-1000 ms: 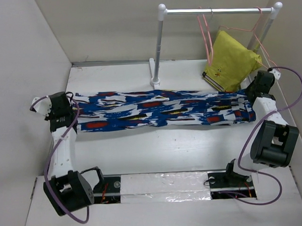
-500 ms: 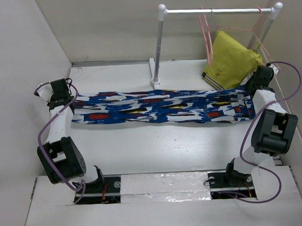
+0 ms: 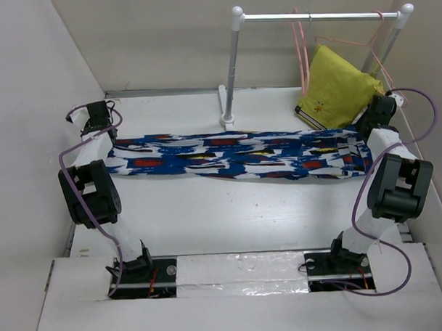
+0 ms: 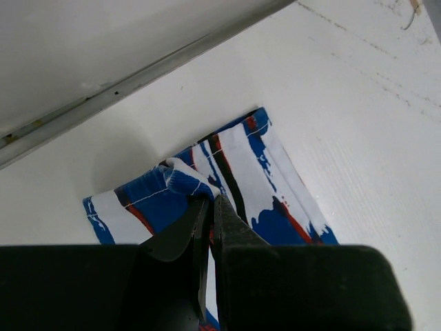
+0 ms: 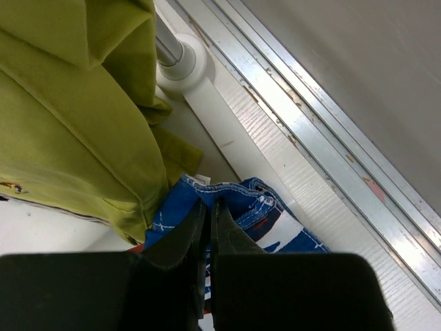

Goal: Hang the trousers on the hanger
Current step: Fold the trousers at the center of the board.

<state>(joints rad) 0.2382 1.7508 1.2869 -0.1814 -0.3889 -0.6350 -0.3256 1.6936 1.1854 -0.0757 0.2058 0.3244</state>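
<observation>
No legible text, nos., brands or signs in any view. Tiny dark specks on the yellow garment [image 3: 338, 89], near its hem, are too small to make out as letters. The trousers [image 3: 235, 156] show brush-stroke print only, nothing that reads as lettering.
</observation>
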